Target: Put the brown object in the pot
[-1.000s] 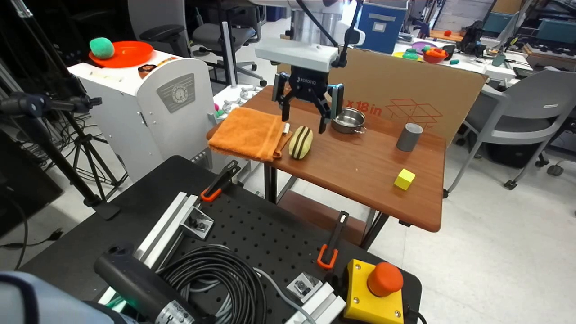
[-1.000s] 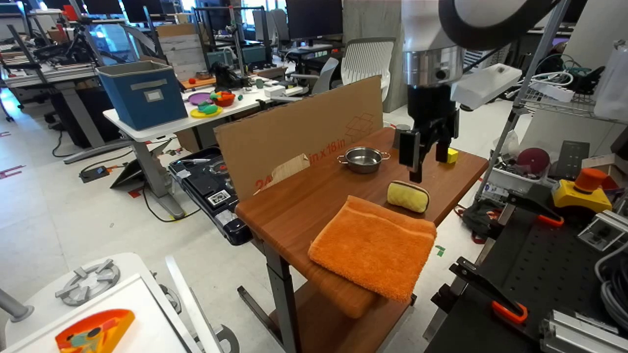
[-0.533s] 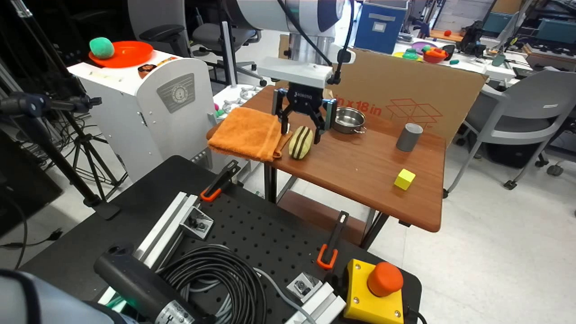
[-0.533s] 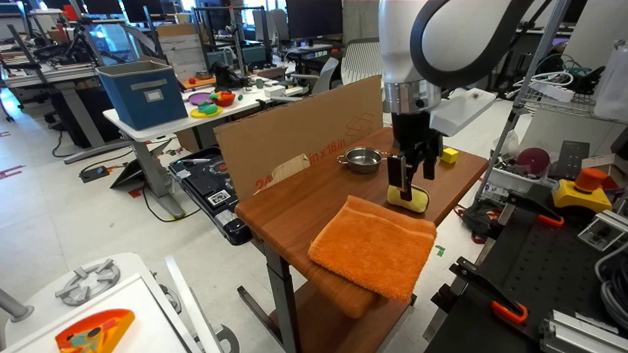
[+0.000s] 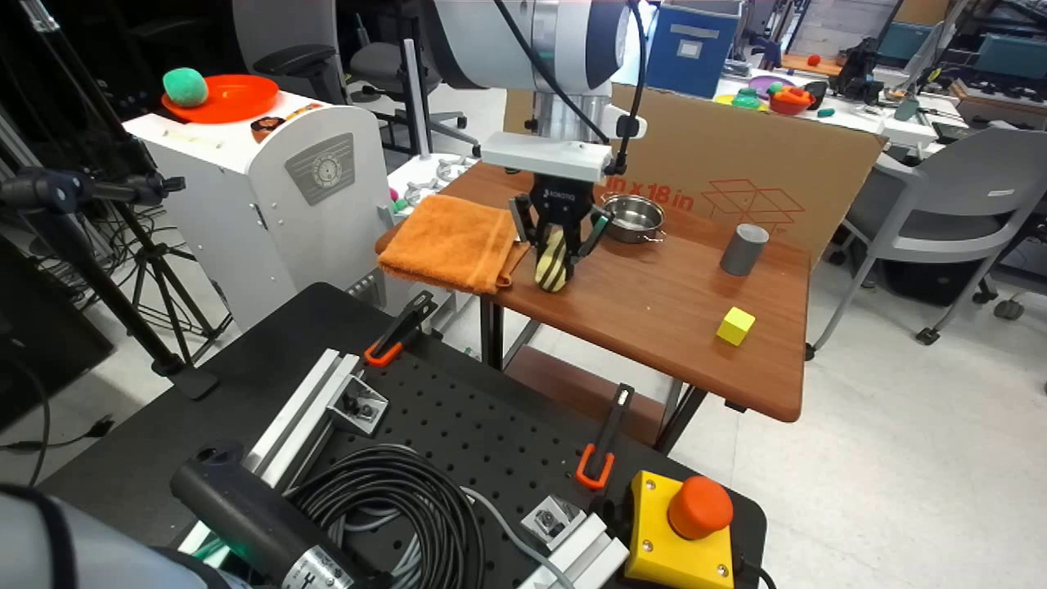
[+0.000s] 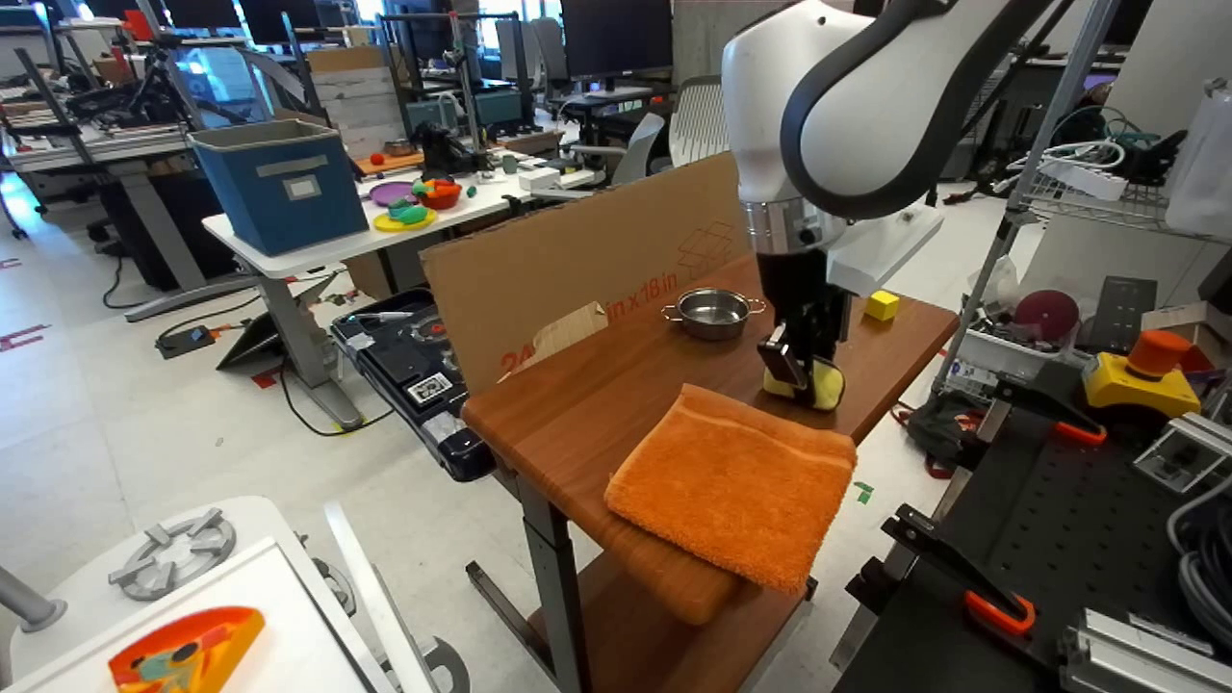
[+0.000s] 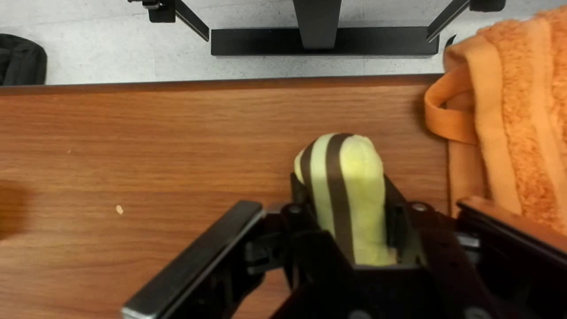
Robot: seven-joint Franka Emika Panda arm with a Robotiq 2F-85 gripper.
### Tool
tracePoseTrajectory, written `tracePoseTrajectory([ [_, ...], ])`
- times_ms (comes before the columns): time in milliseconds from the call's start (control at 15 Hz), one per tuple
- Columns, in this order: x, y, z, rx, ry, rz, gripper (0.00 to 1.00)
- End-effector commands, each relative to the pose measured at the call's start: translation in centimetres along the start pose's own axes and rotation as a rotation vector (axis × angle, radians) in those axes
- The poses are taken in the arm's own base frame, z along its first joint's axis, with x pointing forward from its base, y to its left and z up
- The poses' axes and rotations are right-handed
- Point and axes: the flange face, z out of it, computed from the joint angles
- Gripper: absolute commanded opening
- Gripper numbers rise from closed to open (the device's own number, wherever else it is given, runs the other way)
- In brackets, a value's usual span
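Observation:
The brown object, oval with brown and pale yellow stripes, sits near the table's edge. My gripper points down over it in both exterior views. In the wrist view the dark fingers press against both its sides and squeeze it narrower, so the gripper is shut on it. The fingers cover part of the object in an exterior view. The silver pot stands upright on the table against the cardboard side, apart from the gripper. Its open top and two handles show around the pot in an exterior view.
An orange folded cloth lies close beside the object. A grey cup and a yellow block stand farther along the table. A tall cardboard sheet rises behind the pot.
My gripper has come down over the brown object, and its fingers have moved from wide apart to against its sides. The object has turned slightly. The pot has stayed put.

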Motion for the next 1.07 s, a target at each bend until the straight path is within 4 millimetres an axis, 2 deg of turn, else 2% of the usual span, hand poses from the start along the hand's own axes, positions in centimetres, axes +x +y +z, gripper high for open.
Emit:
tracePoseTrajectory([
  [0,1.5,0.4,-2.4,-0.023,0.039,-0.030,0.08],
  [67,2.2,0.6,-3.8,-0.023,0.066,-0.027,0.02],
  [267,4.5,1.4,-7.6,-0.035,0.146,0.008,0.05],
  [333,5.3,1.8,-8.6,-0.039,0.169,0.021,0.01],
  [533,8.0,3.5,-10.5,-0.066,0.228,0.068,0.04],
  [733,10.1,4.7,-10.7,-0.091,0.250,0.113,0.04],
  [1000,12.0,5.2,-9.5,-0.109,0.245,0.141,0.04],
])
